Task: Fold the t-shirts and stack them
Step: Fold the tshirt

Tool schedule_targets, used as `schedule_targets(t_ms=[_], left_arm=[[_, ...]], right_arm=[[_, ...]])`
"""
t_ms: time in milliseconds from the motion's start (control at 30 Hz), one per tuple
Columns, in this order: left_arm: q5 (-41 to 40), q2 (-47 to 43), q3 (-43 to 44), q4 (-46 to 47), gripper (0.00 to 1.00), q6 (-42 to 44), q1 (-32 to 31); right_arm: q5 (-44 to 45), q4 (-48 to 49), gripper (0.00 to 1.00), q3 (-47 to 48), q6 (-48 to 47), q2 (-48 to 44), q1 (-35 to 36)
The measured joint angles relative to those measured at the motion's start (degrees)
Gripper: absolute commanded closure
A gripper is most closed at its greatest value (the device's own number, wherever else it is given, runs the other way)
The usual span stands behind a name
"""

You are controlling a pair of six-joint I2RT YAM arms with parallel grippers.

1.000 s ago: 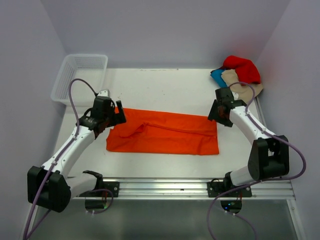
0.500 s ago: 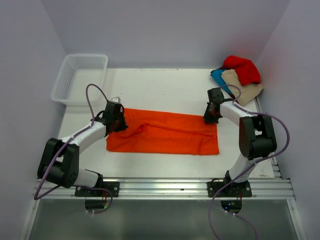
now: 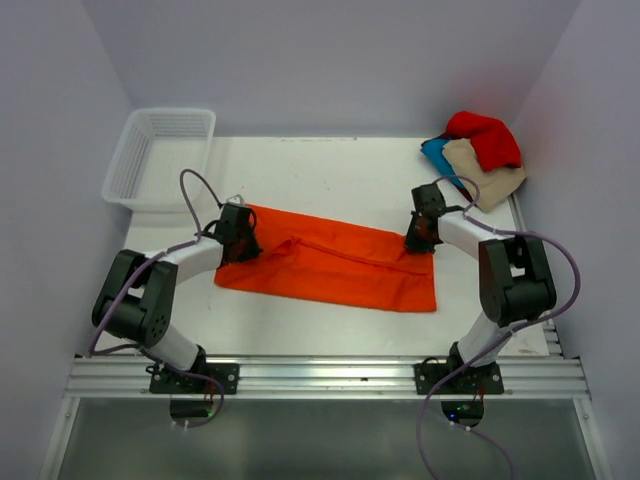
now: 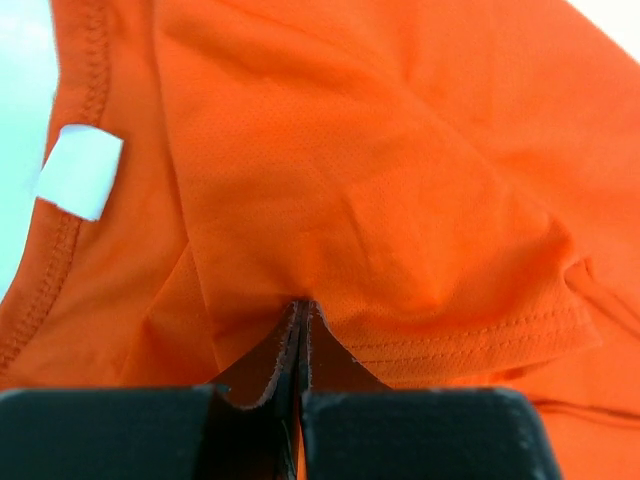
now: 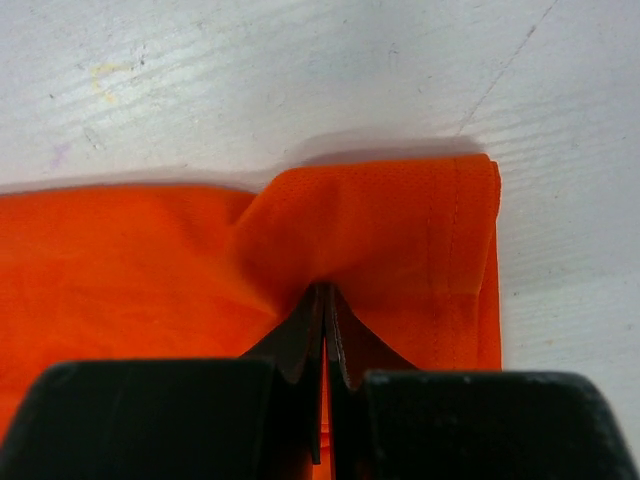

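A bright orange t-shirt (image 3: 330, 268) lies folded into a long strip across the middle of the table. My left gripper (image 3: 245, 238) is shut on the strip's left end, pinching a pleat of orange cloth (image 4: 330, 180) beside the collar and its white label (image 4: 80, 172). My right gripper (image 3: 418, 236) is shut on the far right corner, where the hemmed edge (image 5: 440, 240) lies flat to the right of the fingers. The other t-shirts, red (image 3: 485, 136), beige (image 3: 485, 172) and teal-blue (image 3: 436, 154), lie heaped at the back right corner.
A white mesh basket (image 3: 160, 155) stands at the back left corner. The metal rail (image 3: 330, 375) with both arm bases runs along the near edge. Purple walls close in the table on three sides.
Both grippers came down onto the two ends of the orange shirt and shut on the cloth. The strip's left end has since shifted, leaving it slightly slanted.
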Motion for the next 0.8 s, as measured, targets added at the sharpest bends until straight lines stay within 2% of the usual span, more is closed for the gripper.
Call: schedule_targets(t_ms=[233, 400, 567, 800], left_arm=[[-1.8, 12.6, 13.4, 1.2, 1.00, -1.4, 0.1], [-0.7, 25.0, 29.2, 0.4, 1.00, -1.1, 1.1], [4.7, 37.5, 46.4, 0.2, 1.00, 1.6, 2.8], [15.0, 46.4, 59.1, -0.3, 1.00, 5.7, 3.4]], right_arm=[[0.8, 0.6, 1.00, -1.5, -0.4, -1.0, 4.8], [1.4, -1.5, 1.00, -2.6, -0.2, -2.4, 14.1], [0.9, -6.5, 1.00, -5.2, 2.3, -5.7, 25.5], [-2.0, -13.9, 1.00, -9.1, 9.0, -10.5, 37.1]])
